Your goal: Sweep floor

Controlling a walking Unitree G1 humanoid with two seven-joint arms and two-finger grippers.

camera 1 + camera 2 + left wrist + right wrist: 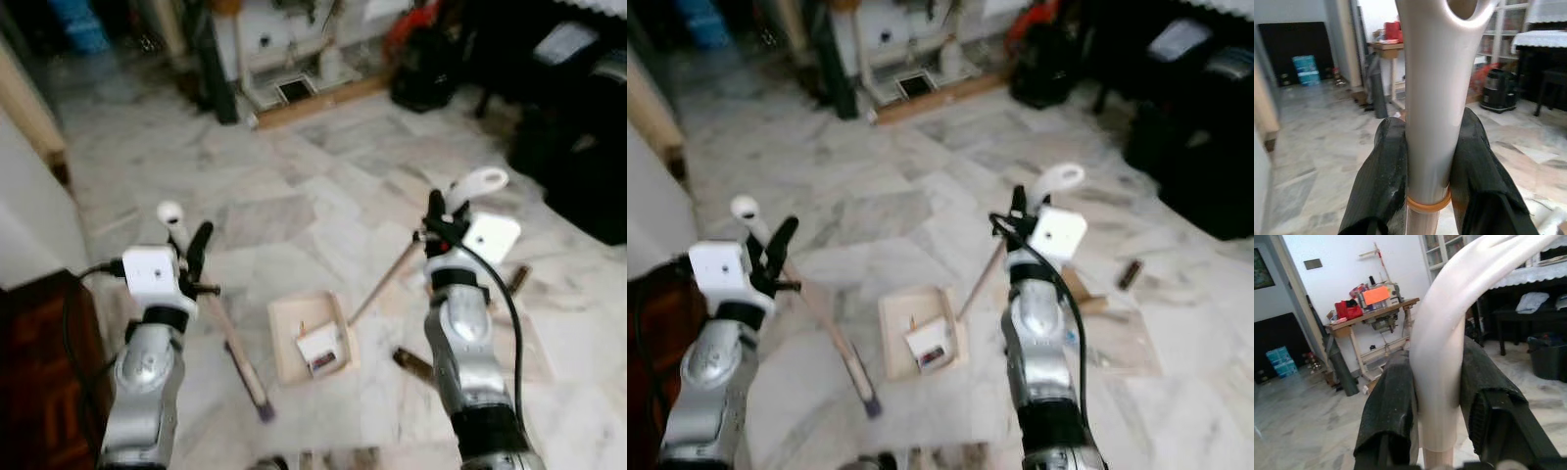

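Observation:
My left gripper [188, 251] is shut on the white handle top [1430, 98] of a broom. Its wooden stick [233, 343] slants down to a dark end [263, 411] resting on the marble floor. My right gripper [437, 221] is shut on the curved white grip [1440, 357] of a long-handled dustpan. From that grip a thin stick [384, 282] runs down to the beige pan [294, 338], which lies on the floor between my arms. A small white scrap [319, 351] lies in the pan.
Brown bits [412, 363] and a flat cardboard sheet [524, 338] lie on the floor at the right. A dark wooden cabinet [39, 372] stands close on my left. Black furniture [578, 147] is at the right, and a sewing table [294, 49] at the back.

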